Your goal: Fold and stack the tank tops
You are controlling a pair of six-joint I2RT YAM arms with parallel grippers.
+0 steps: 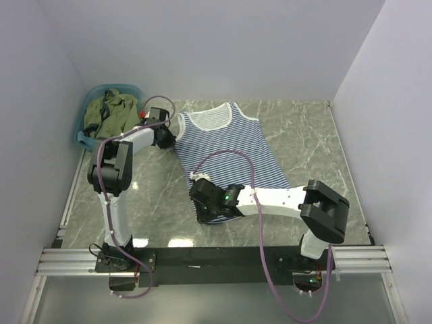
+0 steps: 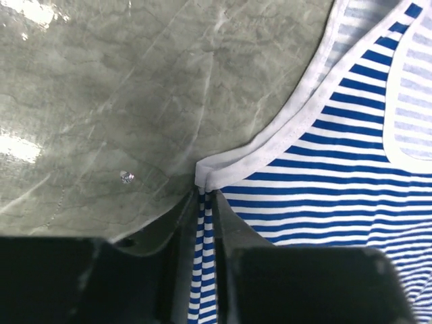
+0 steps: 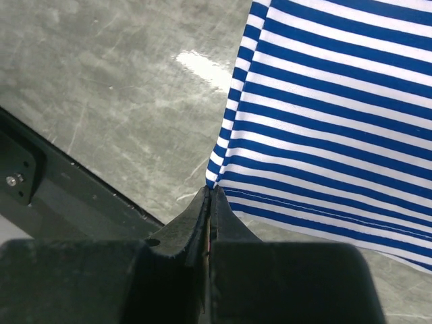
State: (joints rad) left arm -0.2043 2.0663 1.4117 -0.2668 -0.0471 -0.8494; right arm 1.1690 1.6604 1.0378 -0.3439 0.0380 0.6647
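Note:
The navy-and-white striped tank top (image 1: pixel 229 145) lies spread flat mid-table, neck toward the far wall. My left gripper (image 1: pixel 169 137) sits at its left armpit. The left wrist view shows a fold of striped cloth (image 2: pixel 204 256) pinched between the closed-in fingers of the left gripper (image 2: pixel 206 199), just under the white-trimmed strap edge (image 2: pixel 270 145). My right gripper (image 1: pixel 206 202) is at the shirt's near left hem corner. In the right wrist view the right gripper (image 3: pixel 211 192) has its jaws shut on that corner (image 3: pixel 219 177). An olive green tank top (image 1: pixel 111 111) lies crumpled in the basin.
A translucent teal basin (image 1: pixel 111 88) stands in the far left corner against the walls. The black base rail (image 1: pixel 216 256) runs along the near table edge, close behind my right gripper. Bare marble tabletop (image 1: pixel 310 142) lies right of the shirt. White walls enclose three sides.

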